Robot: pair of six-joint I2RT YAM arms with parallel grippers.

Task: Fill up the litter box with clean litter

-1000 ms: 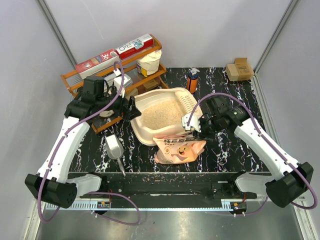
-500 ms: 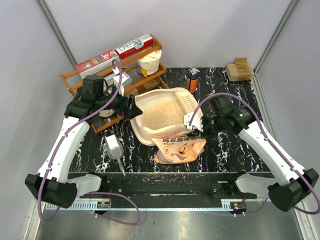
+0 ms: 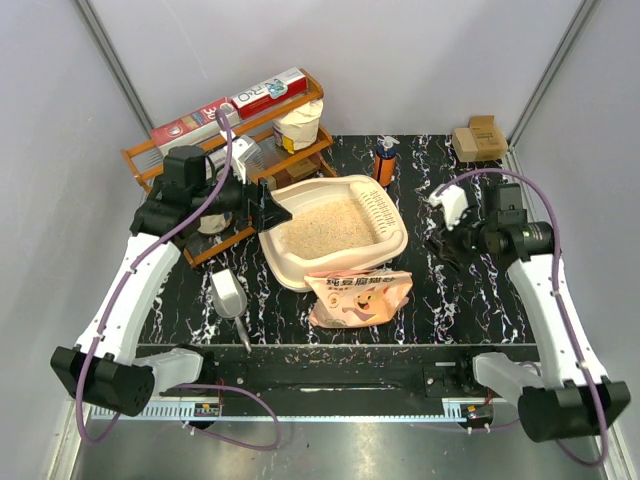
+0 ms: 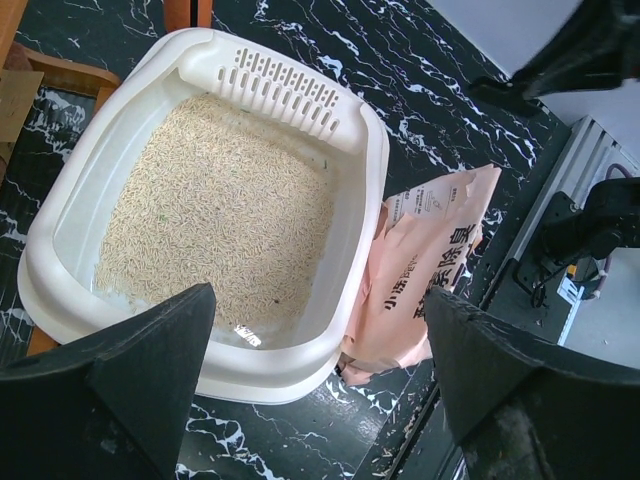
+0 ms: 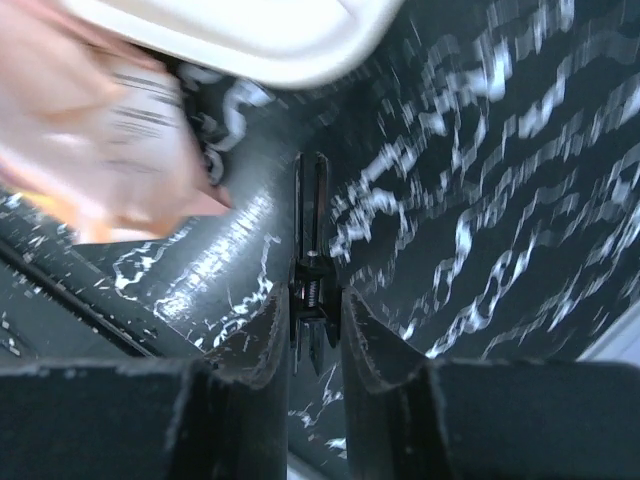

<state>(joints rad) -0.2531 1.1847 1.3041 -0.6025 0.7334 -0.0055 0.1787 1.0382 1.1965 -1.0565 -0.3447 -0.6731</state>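
Note:
The cream litter box [image 3: 392,228] sits mid-table with its slotted end at the far right. Tan litter [image 3: 322,227] covers its floor. The peach bag [image 3: 358,297] stands upright against its near rim. My left gripper [image 3: 270,212] is open and empty, above the box's left rim. In the left wrist view its jaws [image 4: 320,400] stand wide apart over the box [image 4: 60,250], litter [image 4: 220,210] and bag [image 4: 430,270]. My right gripper [image 3: 440,243] hangs over bare table right of the box. In the right wrist view it [image 5: 313,330] is shut on a slim black spring clip [image 5: 312,230].
An orange wooden rack [image 3: 180,165] with foil boxes and a white sack [image 3: 298,125] stands at the back left. A grey scoop [image 3: 228,295] lies front left. An orange bottle [image 3: 385,163] and a cardboard box [image 3: 478,138] sit at the back.
My right arm has swung right, away from the bag and the box's near-right corner, carrying the black clip. My left gripper has edged slightly right over the box's rim.

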